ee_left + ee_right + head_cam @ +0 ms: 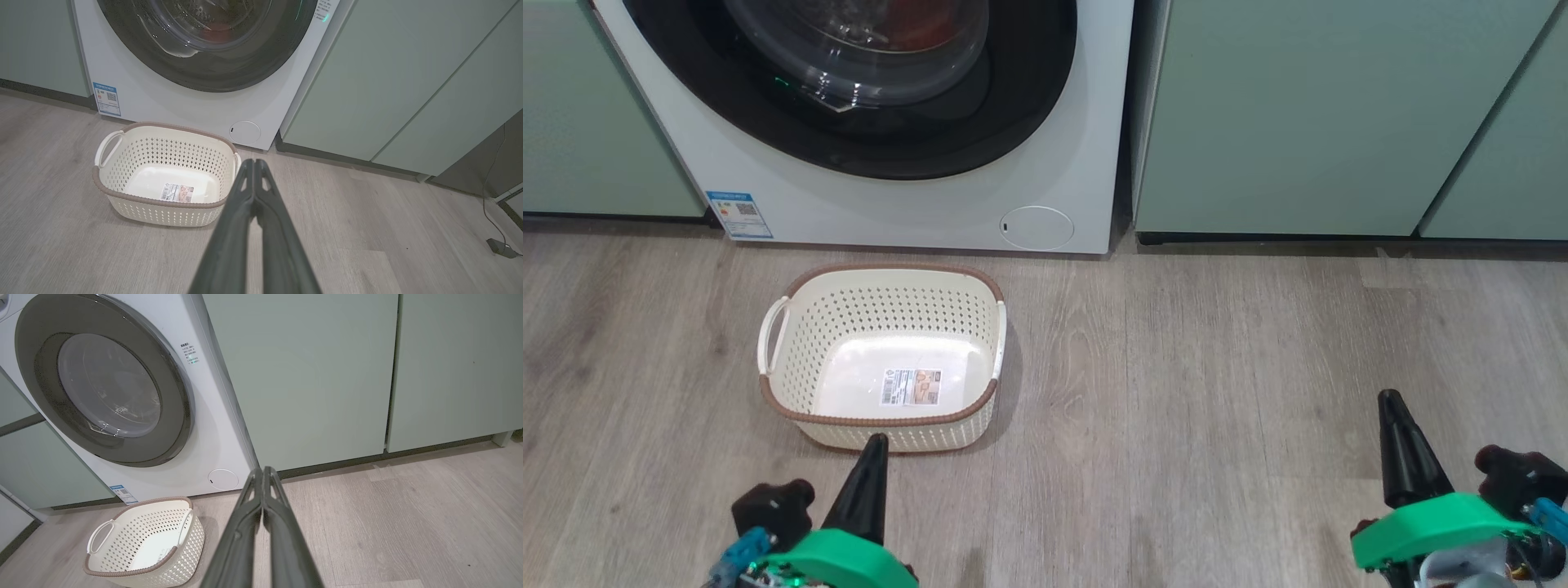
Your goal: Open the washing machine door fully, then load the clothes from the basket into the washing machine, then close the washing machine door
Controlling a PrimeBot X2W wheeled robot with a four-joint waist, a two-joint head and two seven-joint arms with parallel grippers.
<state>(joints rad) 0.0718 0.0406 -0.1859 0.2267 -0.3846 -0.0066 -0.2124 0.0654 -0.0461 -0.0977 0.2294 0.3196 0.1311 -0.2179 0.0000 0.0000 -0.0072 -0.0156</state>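
Note:
The white washing machine [890,208] stands at the top, its door [1029,106] flat against the front, black rim around domed glass. A patch of red clothes [923,20] shows dimly behind the glass, and the red patch [216,34] appears in the left wrist view too. The cream basket [882,271] sits on the floor before the machine, holding nothing but the sticker [911,387] on its floor. My left gripper [876,445] is shut, low, just in front of the basket. My right gripper [1390,402] is shut, far right over bare floor.
Pale green cabinets [1307,114] flank the machine on both sides. A small round white panel [1036,228] and a blue label [739,214] mark the machine's lower front. A cable and adapter [500,247] lie on the wood floor at the right.

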